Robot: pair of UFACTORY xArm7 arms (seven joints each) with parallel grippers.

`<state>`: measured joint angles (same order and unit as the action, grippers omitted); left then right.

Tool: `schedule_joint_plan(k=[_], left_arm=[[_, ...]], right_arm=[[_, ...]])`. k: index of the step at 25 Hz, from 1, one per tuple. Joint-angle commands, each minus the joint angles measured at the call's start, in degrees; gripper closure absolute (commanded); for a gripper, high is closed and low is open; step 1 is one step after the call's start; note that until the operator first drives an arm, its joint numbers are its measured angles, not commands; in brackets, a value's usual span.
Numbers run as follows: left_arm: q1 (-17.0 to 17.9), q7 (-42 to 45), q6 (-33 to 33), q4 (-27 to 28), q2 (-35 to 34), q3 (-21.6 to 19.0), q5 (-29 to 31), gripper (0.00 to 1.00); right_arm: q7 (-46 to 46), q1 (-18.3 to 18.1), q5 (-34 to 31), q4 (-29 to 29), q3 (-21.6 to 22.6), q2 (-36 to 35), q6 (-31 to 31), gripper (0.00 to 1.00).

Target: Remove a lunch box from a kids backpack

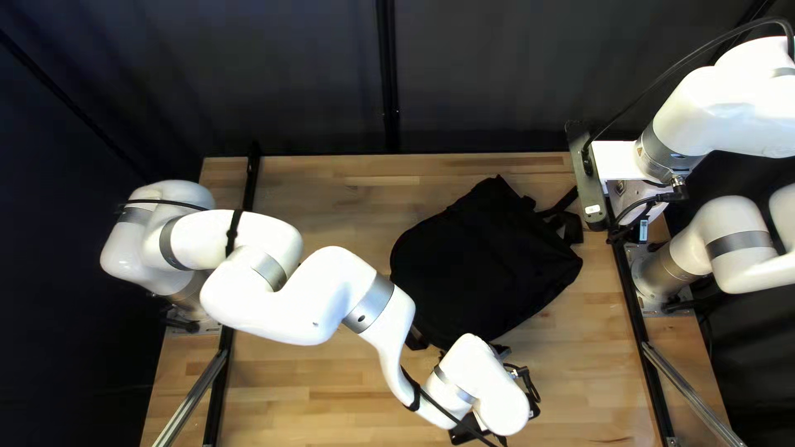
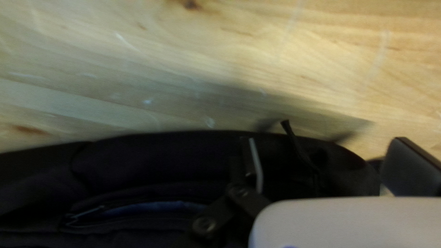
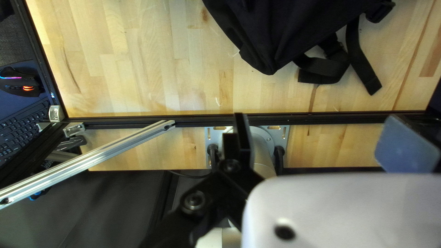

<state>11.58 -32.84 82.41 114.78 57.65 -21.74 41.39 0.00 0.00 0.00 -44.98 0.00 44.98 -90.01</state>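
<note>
The black backpack (image 1: pixel 489 257) lies on the table in the top left view. At its near edge is my left gripper (image 1: pixel 499 351), mostly hidden by its own wrist. My left gripper (image 2: pixel 328 167) has its fingers apart above the side of the backpack (image 2: pixel 161 160) in the left wrist view. Beside that gripper, something blue (image 2: pixel 151 208) shows in a zippered gap; whether this is the lunch box I cannot tell. My right gripper (image 1: pixel 621 222) is raised beside its base, away from the bag. In the right wrist view my right gripper (image 3: pixel 324 144) stands open, holding nothing.
Loose straps (image 3: pixel 330 66) stretch from the bag toward the right arm's base. A black rail (image 3: pixel 197 120) runs along that table side, with a slanted metal bar (image 3: pixel 105 149) joined to it. My left arm (image 1: pixel 331 290) crosses the table's left half.
</note>
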Motion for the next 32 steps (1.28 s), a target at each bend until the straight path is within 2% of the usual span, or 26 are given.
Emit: schedule_joint_plan(k=[1,6,12,15,21,23,24,25,26,30,32], left_arm=[[-1.67,1.17,-1.53,-6.25,-3.71,-0.78,-0.52,0.99],[-1.97,1.56,-1.26,-8.1,-5.08,-1.08,-0.96,1.0],[-0.89,2.07,0.77,-6.62,-6.1,-1.36,-1.36,0.99],[-1.07,2.1,0.84,-7.58,-7.42,-1.76,-1.65,0.99],[-2.55,2.11,-1.92,-11.29,-10.0,-3.31,-2.83,0.99],[-3.15,1.82,-3.23,-12.05,-10.22,-3.79,-3.22,0.94],[-3.45,1.59,-3.84,-12.33,-10.2,-3.99,-3.39,0.62],[-3.74,1.39,-4.35,-12.6,-10.19,-4.13,-3.51,0.23],[-4.18,1.03,-5.15,-12.9,-10.05,-4.35,-3.7,0.07],[-5.33,0.43,-6.85,-14.16,-10.46,-4.91,-4.32,0.0],[-5.63,0.19,-7.23,-14.47,-10.57,-5.1,-4.49,0.0]], right_arm=[[0.0,0.0,0.0,0.0,0.0,0.0,0.0,0.0],[0.0,0.0,0.0,0.0,0.0,0.0,0.0,0.0],[0.0,0.0,0.0,0.0,0.0,0.0,0.0,0.0],[0.0,0.0,0.0,0.0,0.0,0.0,0.0,0.0],[0.0,0.0,0.0,0.0,0.0,0.0,0.0,0.0],[0.0,0.0,0.0,0.0,0.0,0.0,0.0,0.0],[0.0,0.0,0.0,0.0,0.0,0.0,0.0,0.0],[0.0,0.0,0.0,0.0,0.0,0.0,0.0,0.0],[0.0,0.0,0.0,0.0,0.0,0.0,0.0,0.0],[0.0,0.0,0.0,0.0,0.0,0.0,0.0,0.0],[0.0,0.0,0.0,0.0,0.0,0.0,0.0,0.0]])
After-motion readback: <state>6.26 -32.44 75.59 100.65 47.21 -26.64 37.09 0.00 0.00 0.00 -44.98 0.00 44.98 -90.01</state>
